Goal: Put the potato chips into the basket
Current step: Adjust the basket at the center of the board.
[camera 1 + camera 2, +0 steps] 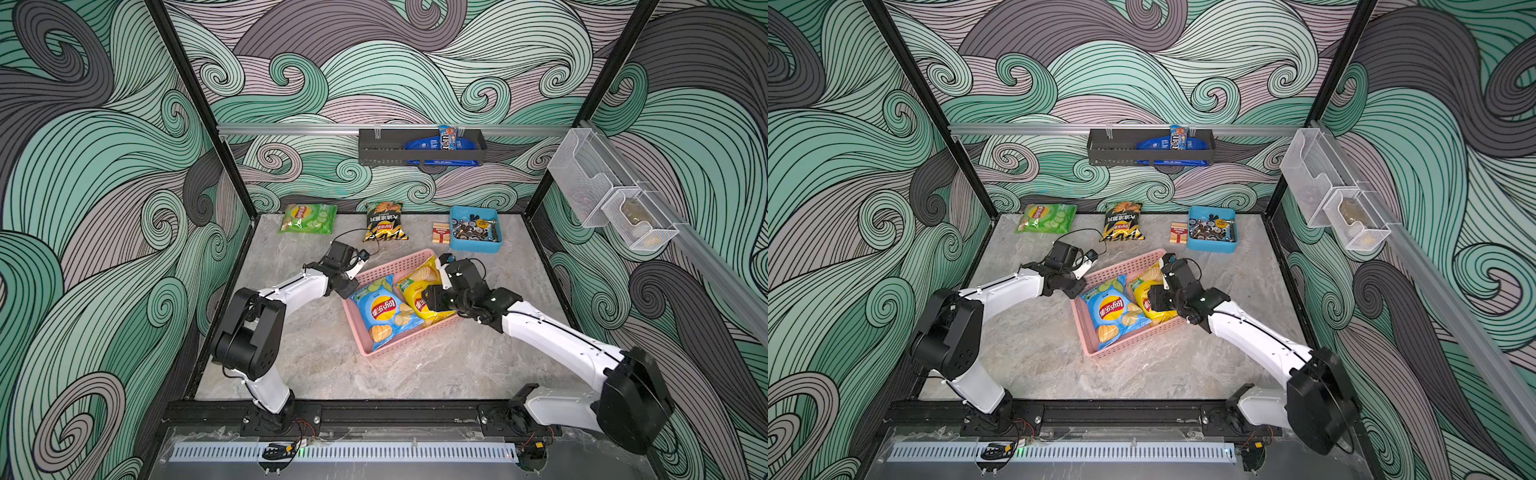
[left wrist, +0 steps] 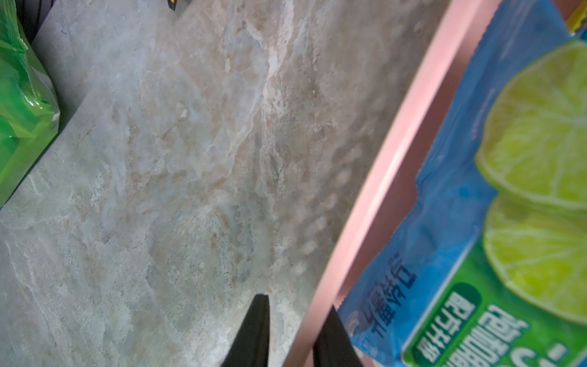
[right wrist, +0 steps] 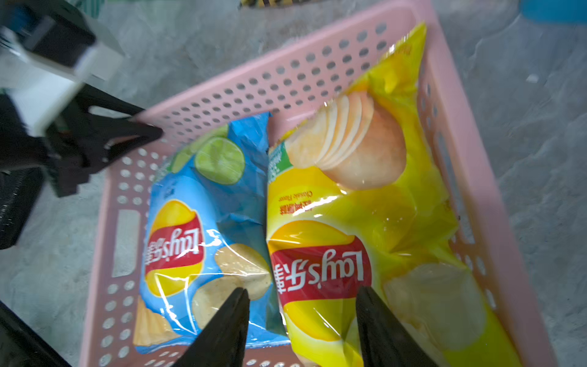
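Potato chips [image 1: 1108, 309]: blue bag [image 1: 384, 311], yellow bag [image 1: 415, 282] in basket [image 1: 395, 266]; green bag [image 1: 308, 218], black-and-yellow bag [image 1: 385, 222] out on table [image 1: 311, 353]. Left gripper [image 2: 297, 305] pinches basket rim; right gripper [image 3: 301, 289] jaws apart, empty.

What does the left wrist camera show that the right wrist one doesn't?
Left wrist: more of the green chip bag on the table. Right wrist: more of the yellow chip bag in the basket, below the open right gripper. Both: the pink basket, the blue chip bag inside it, and the left gripper with jaws astride its rim.
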Robot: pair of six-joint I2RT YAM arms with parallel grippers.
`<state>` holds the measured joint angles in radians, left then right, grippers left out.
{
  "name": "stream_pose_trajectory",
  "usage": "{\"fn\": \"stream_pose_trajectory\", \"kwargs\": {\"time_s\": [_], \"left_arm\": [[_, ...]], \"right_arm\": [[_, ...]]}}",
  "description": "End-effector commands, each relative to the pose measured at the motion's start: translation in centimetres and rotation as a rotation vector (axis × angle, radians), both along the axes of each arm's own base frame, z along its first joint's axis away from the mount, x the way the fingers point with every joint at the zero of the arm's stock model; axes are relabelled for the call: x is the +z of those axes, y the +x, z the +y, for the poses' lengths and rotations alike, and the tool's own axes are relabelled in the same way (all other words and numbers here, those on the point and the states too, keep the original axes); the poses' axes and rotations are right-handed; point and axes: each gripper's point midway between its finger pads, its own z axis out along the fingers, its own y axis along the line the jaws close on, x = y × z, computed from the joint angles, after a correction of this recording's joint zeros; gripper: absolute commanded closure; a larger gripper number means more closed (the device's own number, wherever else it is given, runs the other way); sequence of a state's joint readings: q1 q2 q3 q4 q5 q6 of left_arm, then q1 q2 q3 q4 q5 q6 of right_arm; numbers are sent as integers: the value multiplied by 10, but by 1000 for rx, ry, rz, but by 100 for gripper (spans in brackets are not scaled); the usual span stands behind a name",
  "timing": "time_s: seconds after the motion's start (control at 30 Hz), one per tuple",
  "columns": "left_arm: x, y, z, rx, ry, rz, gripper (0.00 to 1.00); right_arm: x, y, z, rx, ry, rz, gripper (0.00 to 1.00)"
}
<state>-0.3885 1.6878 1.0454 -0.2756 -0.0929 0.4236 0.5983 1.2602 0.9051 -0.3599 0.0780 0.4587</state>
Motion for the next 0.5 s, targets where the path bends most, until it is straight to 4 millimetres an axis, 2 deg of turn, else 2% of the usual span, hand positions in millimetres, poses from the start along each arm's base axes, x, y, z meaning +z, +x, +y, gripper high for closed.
{"fn": "stream_pose_trajectory", "kwargs": {"time_s": [0.0,0.03,0.1,0.23,0.33,0.47], "left_arm": [[38,48,-12,-5,-31,-214,100],[42,49,-13,-8,-34,-218,98],[53,50,-17,-20,-52,-224,85],[81,42,-23,-58,-102,-249,49],[102,33,-28,-93,-133,-255,27],[123,23,-26,-100,-156,-265,17]], "right_arm": [[37,9,-8,-9,18,-61,37],[42,12,-8,-7,25,-70,37],[50,18,-6,4,35,-82,36],[56,33,5,37,34,-87,34],[57,48,7,35,24,-85,32],[41,74,-11,-18,-2,-55,32]]}}
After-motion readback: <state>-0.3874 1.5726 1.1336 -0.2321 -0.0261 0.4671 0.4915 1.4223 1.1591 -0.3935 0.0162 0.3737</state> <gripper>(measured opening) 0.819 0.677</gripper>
